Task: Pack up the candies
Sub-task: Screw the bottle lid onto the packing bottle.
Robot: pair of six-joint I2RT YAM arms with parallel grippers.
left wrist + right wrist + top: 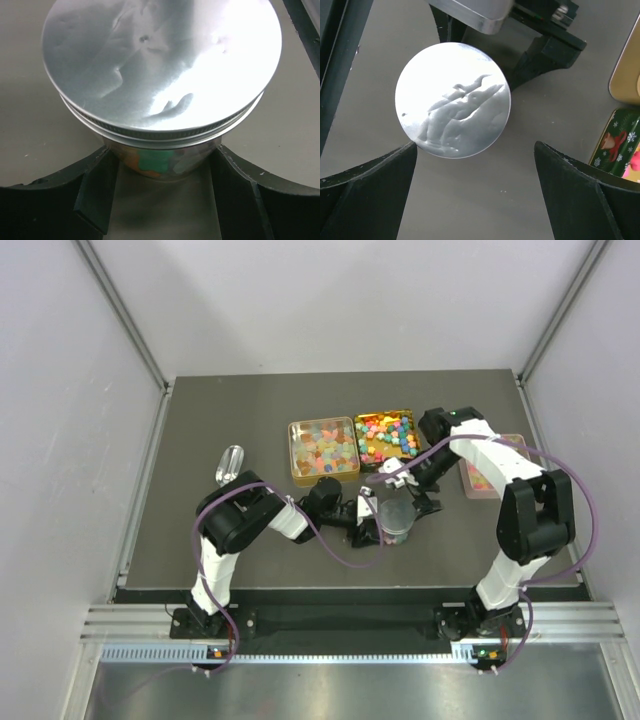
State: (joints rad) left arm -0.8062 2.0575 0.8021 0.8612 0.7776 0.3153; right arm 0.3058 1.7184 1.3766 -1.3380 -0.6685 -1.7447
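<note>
A clear jar point(393, 520) with a round silver lid point(160, 65) stands at the table's middle. Through its glass wall I see orange and green candies point(150, 162). My left gripper point(161, 156) comes in from the left and has its jaws against both sides of the jar, below the lid. More candies fill two gold tins point(323, 448) point(387, 433) behind the jar. My right gripper point(475, 150) hangs open above the jar, with the lid point(452, 100) just beyond its left fingertip and nothing between its fingers.
A clear plastic scoop point(229, 462) lies at the left. A pink tray point(482, 478) sits at the right under the right arm. A tin's decorated side point(615, 145) shows at the right edge of the right wrist view.
</note>
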